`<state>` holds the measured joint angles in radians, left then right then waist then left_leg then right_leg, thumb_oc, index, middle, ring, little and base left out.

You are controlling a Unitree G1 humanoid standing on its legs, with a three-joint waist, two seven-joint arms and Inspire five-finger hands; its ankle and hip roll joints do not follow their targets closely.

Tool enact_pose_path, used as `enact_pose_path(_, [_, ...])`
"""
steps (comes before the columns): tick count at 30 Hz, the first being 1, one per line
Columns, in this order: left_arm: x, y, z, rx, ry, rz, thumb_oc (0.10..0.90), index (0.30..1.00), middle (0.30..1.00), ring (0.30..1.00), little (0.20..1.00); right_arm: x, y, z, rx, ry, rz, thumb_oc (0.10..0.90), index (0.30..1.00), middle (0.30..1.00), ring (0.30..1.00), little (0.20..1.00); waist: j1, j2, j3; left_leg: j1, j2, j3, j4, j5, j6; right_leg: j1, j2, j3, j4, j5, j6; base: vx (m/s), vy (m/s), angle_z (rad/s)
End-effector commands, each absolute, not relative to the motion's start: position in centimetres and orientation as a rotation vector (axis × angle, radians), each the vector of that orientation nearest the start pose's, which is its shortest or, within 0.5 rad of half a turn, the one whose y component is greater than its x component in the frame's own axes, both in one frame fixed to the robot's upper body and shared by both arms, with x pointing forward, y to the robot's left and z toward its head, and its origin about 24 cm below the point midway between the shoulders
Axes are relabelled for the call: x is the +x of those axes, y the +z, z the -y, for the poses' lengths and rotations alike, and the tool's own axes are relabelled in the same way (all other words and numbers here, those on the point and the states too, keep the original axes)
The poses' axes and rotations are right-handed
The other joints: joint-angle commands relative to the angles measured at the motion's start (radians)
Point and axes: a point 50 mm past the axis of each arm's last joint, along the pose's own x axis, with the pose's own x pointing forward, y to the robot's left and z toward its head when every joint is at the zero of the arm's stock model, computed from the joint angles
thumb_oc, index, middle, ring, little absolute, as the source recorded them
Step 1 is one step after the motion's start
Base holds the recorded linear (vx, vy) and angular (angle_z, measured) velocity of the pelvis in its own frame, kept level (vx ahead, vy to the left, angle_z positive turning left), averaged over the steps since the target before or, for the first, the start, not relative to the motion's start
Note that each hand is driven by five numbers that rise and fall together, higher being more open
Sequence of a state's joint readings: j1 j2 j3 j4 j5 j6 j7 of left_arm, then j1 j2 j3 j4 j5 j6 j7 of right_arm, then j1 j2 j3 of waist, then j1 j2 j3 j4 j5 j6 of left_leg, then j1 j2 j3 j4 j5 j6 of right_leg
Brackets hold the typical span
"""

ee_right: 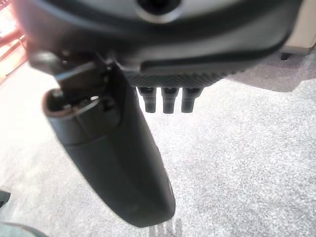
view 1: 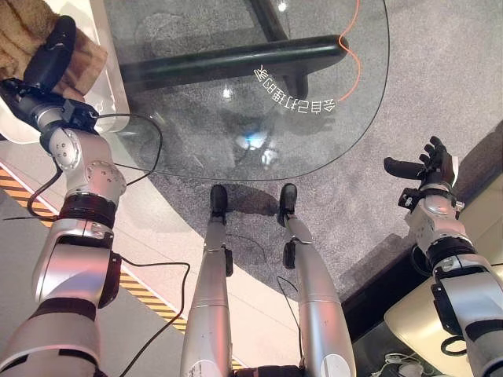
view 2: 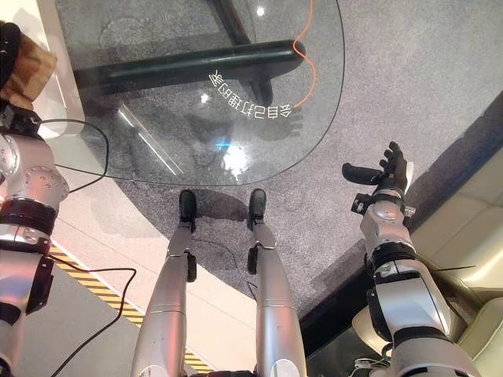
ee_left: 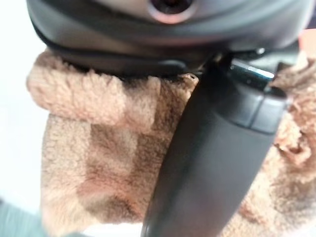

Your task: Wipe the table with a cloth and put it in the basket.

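Observation:
A fuzzy brown cloth (view 1: 20, 31) is bunched at the far left over a white raised edge (view 1: 106, 63). My left hand (view 1: 47, 59) is in the middle of the cloth. In the left wrist view its thumb (ee_left: 217, 163) lies across the cloth (ee_left: 98, 158), which is gathered up against the palm. The oval glass table (view 1: 330, 71) spreads out ahead, with white lettering on it. Far to the right, my right hand (view 1: 431, 165) hangs open over grey carpet, holding nothing; the right wrist view shows its thumb (ee_right: 118, 163) above bare carpet.
A dark table base (view 1: 236, 59) shows through the glass, which has an orange line printed on it. Black-and-yellow striped tape (view 1: 141, 292) runs across the floor at lower left. Cream furniture (view 1: 416, 322) stands at the lower right.

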<state>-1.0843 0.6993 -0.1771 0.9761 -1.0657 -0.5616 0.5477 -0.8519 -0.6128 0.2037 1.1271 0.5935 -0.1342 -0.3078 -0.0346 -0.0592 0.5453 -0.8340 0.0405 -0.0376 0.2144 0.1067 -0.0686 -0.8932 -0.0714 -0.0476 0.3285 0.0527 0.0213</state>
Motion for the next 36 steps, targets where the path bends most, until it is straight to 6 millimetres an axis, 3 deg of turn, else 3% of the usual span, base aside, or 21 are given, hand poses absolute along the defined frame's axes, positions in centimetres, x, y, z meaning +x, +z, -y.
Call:
enact_pose_path(1, [32.2, 33.1, -35.9, -0.512, 0.940, 0.937, 0.100, 0.300, 0.300, 0.300, 0.200, 34.7, 13.0, 35.3, -0.123, -0.684, -0.034, 0.800, 0.900, 0.900, 0.900, 0.900, -0.023, 0.057, -0.025, -0.016, 0.001, -0.022, 0.115, -0.100, 0.003, 0.045, 0.010, 0.033, 0.051, -0.121, 0.036, 0.00, 0.000, 0.00])
enact_pose_path(10, [31.9, 33.5, -37.1, -0.351, 1.094, 0.838, 0.100, 0.300, 0.300, 0.300, 0.200, 34.5, 12.6, 35.6, -0.139, -0.686, -0.058, 0.800, 0.900, 0.900, 0.900, 0.900, -0.031, 0.051, -0.025, -0.025, 0.004, -0.025, 0.127, -0.117, 0.002, 0.037, 0.014, 0.037, 0.058, -0.135, 0.034, 0.00, 0.000, 0.00])
enact_pose_path(21, [32.9, 34.5, -37.1, -0.131, 1.102, 0.671, 0.100, 0.300, 0.300, 0.300, 0.200, 34.5, 12.7, 35.9, -0.166, -0.667, -0.074, 0.800, 0.900, 0.900, 0.900, 0.900, -0.045, 0.049, -0.025, -0.043, 0.010, -0.024, 0.130, -0.114, 0.000, 0.020, 0.021, 0.045, 0.061, -0.134, 0.034, 0.00, 0.000, 0.00])
enact_pose_path(28, [33.0, 34.7, -37.1, -0.109, 1.104, 0.636, 0.100, 0.300, 0.300, 0.300, 0.200, 34.5, 12.9, 35.9, -0.171, -0.666, -0.076, 0.800, 0.900, 0.900, 0.900, 0.900, -0.048, 0.049, -0.025, -0.045, 0.011, -0.023, 0.130, -0.113, 0.000, 0.018, 0.022, 0.048, 0.060, -0.133, 0.035, 0.00, 0.000, 0.00])
enact_pose_path(29, [33.4, 34.3, -37.4, -0.090, 1.095, 0.536, 0.100, 0.300, 0.300, 0.300, 0.200, 34.4, 12.8, 36.1, -0.182, -0.662, -0.082, 0.800, 0.900, 0.900, 0.900, 0.900, -0.058, 0.050, -0.025, -0.049, 0.013, -0.021, 0.134, -0.113, 0.000, 0.015, 0.023, 0.052, 0.059, -0.129, 0.035, 0.03, 0.035, 0.00])
enact_pose_path(36, [33.5, 34.0, -37.8, -0.124, 1.118, 0.458, 0.100, 0.300, 0.300, 0.300, 0.200, 34.5, 13.0, 36.1, -0.190, -0.657, -0.082, 0.800, 0.900, 0.900, 0.900, 0.900, -0.066, 0.049, -0.025, -0.063, 0.013, -0.023, 0.141, -0.113, 0.000, -0.001, 0.025, 0.056, 0.064, -0.128, 0.033, 0.00, 0.005, 0.00])
